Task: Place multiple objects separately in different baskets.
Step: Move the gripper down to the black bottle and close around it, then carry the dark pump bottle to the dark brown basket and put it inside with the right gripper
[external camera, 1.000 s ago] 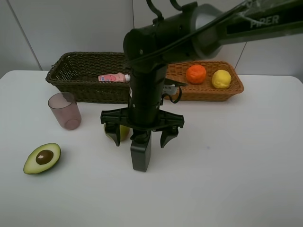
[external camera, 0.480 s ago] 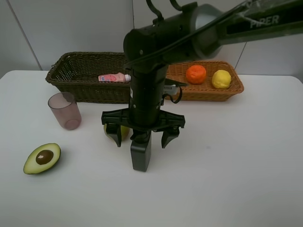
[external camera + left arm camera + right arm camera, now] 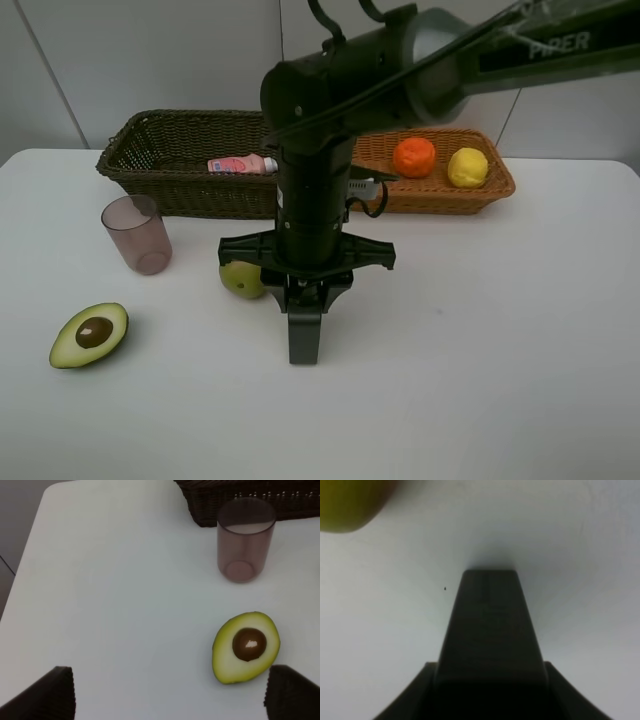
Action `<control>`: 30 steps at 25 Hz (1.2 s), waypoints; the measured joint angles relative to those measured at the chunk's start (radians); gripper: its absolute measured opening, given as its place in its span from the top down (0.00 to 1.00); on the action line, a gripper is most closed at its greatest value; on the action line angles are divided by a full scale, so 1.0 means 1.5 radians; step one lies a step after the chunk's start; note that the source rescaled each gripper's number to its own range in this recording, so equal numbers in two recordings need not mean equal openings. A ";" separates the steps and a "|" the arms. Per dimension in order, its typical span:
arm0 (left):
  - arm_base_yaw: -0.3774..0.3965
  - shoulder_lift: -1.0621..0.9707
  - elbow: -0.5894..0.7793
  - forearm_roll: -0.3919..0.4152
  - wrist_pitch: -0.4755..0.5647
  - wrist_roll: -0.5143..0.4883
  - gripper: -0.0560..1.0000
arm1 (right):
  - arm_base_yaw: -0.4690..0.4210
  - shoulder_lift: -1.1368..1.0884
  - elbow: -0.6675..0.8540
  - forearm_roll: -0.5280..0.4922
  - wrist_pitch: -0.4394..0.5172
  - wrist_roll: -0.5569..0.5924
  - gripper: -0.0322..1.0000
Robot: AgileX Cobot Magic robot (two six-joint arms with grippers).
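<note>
My right gripper (image 3: 305, 292) reaches to the table's middle and its fingers have closed in on the black pump bottle (image 3: 303, 335), which fills the right wrist view (image 3: 490, 640). A yellow-green pear-like fruit (image 3: 243, 279) lies just left of that gripper. On the left are the halved avocado (image 3: 90, 334) and the mauve cup (image 3: 137, 234). My left gripper (image 3: 172, 700) is open, with the avocado (image 3: 246, 646) and cup (image 3: 246, 540) ahead of it. The dark basket (image 3: 150, 135) holds a small pink bottle (image 3: 240, 164). An orange (image 3: 414, 157) and lemon (image 3: 467, 167) lie in the orange-tan basket (image 3: 500, 185).
Both baskets stand side by side along the table's back edge, near the wall. The right arm's thick black body hangs over the middle and hides part of both baskets. White tabletop stretches to the right and front.
The right gripper's fingers, spread wide before, have swung inward onto the black pump bottle. The pear-like fruit shows more fully now. The left gripper has not moved.
</note>
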State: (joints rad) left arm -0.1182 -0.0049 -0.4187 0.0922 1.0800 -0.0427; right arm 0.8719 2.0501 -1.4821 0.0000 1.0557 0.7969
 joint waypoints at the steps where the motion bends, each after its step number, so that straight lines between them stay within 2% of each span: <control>1: 0.000 0.000 0.000 0.000 0.000 0.000 0.00 | 0.000 0.000 0.000 -0.004 0.002 0.000 0.69; 20: 0.000 0.000 0.000 0.000 0.000 0.000 0.00 | 0.000 -0.018 -0.002 -0.014 0.003 -0.005 0.69; 30: 0.000 0.000 0.000 0.000 0.000 0.000 0.00 | 0.000 -0.034 -0.115 -0.026 0.005 -0.134 0.69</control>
State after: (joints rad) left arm -0.1182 -0.0049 -0.4187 0.0922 1.0800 -0.0427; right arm 0.8719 1.9997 -1.6540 -0.0385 1.0634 0.5961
